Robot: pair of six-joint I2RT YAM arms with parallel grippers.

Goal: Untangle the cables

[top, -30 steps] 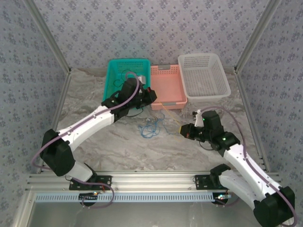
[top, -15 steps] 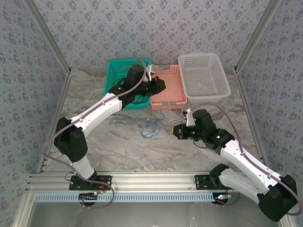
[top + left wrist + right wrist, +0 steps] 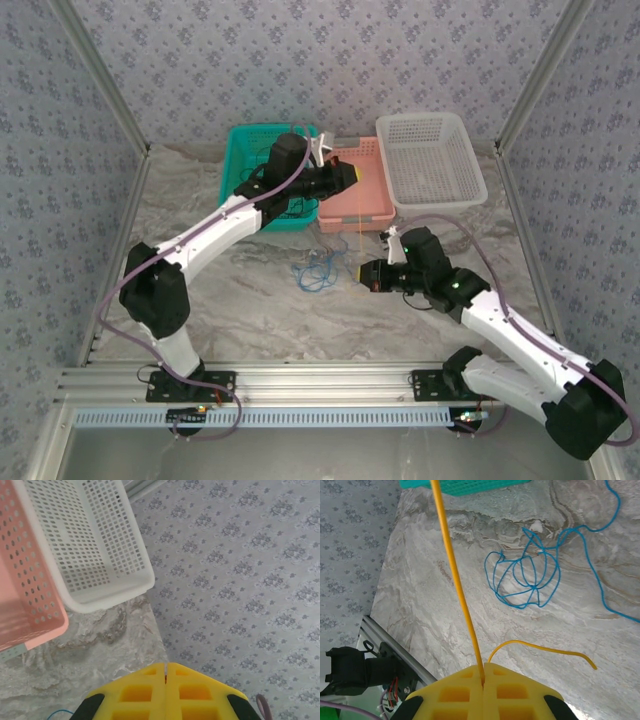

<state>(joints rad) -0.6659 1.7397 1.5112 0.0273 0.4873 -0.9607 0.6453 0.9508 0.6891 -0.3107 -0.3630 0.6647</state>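
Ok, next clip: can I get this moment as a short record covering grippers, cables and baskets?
left gripper: shut, raised near the pink basket
right gripper: shut on the yellow cable
yellow cable: taut, running from right gripper up toward left gripper
blue cable: loose tangle on the table, no gripper on it
far edge: teal basket, pink basket, white basket side by side

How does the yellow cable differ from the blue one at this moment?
The yellow cable runs straight and taut; the blue cable lies slack in tangled loops. The yellow cable is pinched in the shut right gripper, while the blue cable rests on the table, apart from that gripper. Both are thin, flexible wires.
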